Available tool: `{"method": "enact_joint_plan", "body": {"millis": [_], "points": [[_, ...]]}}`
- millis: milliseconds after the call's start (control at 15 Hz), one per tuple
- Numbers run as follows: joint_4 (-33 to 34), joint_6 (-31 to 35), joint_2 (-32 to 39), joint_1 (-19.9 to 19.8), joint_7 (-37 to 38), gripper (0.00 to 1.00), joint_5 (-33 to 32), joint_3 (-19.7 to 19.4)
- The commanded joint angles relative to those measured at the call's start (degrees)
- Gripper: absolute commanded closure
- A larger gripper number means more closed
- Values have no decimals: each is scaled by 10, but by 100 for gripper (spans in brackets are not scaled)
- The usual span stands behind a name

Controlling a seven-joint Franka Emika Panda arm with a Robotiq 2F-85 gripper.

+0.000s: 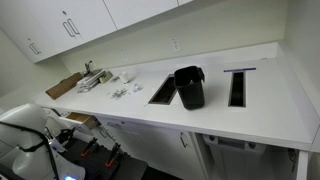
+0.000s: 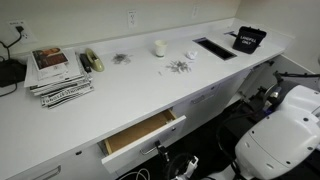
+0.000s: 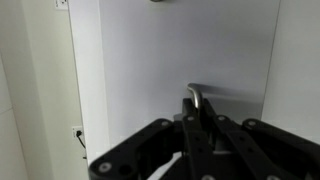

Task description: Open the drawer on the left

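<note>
The drawer [image 2: 138, 134] under the white counter is pulled partly out. Its tan wooden inside shows in both exterior views, small in one of them [image 1: 84, 121]. In the wrist view its white front [image 3: 150, 60] fills the middle of the picture, with a curved metal handle [image 3: 196, 96] on it. My gripper [image 3: 198, 118] has its black fingers shut on that handle. In an exterior view the gripper [image 2: 163, 153] is a dark shape at the drawer's front, hard to make out.
On the white counter [image 2: 130, 85] lie a stack of magazines [image 2: 58, 72], a dark stapler [image 2: 92, 61], a small white cup [image 2: 159, 47] and scattered small items [image 2: 180, 67]. A black bin [image 1: 189, 86] stands between two recessed openings [image 1: 162, 92]. The robot's white body [image 2: 285, 130] stands in front of the cabinets.
</note>
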Motion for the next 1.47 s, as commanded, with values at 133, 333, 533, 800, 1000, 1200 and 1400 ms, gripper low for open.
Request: {"method": "enact_joint_plan", "body": {"millis": [133,333,533,800,1000,1200,1400], "points": [[12,-66,0,62,11,98,37,7],[19,-82,0,90,13,98,64,10],[26,-88,0,114,16,98,89,13],[37,-93,0,143,21,98,122,11],[38,-93,0,160,27,98,145,7],[46,-100,0,173,27,64,160,-2],[60,-97,0,179,37,44,166,-10]]}}
